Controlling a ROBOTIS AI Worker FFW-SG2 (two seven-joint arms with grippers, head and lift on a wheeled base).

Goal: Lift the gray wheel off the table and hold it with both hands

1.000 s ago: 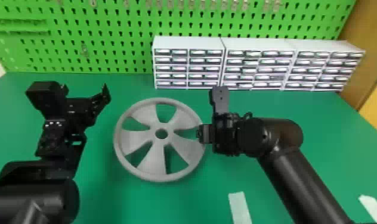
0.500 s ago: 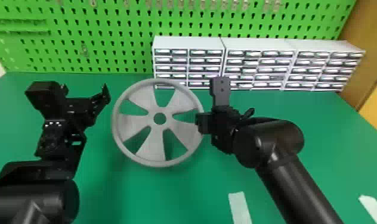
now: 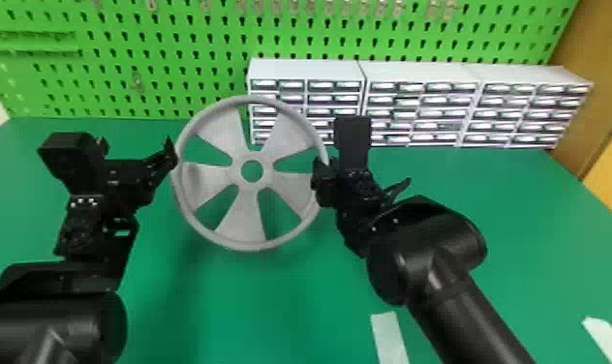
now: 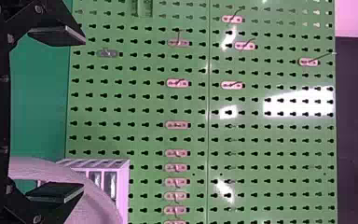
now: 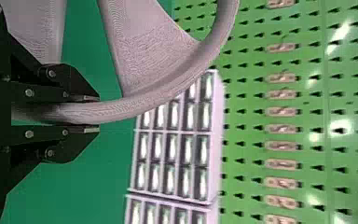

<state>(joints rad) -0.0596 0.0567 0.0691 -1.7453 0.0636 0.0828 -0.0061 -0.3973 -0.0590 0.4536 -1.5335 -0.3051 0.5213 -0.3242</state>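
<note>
1. At left I see the left gripper (image 3: 135, 145), its two fingers wide apart and nothing between them. They point to the pegboard (image 3: 140, 63), while the wheel's near rim (image 3: 179, 198) lies just beside the inner finger; touching or not, I cannot tell.
2. In the middle, the gray wheel (image 3: 239, 218) is above the table (image 3: 271, 300), its face tilted up.
3. At right, the right gripper (image 5: 98, 113) is clamped on the opposite rim (image 5: 135, 105).

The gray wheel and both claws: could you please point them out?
Gray wheel (image 3: 252, 186), head view: the hub, just below its center hole.
Left claw (image 4: 77, 113), left wrist view: midway between its fingertips.
Right claw (image 5: 91, 114), right wrist view: midway between its fingertips.
</note>
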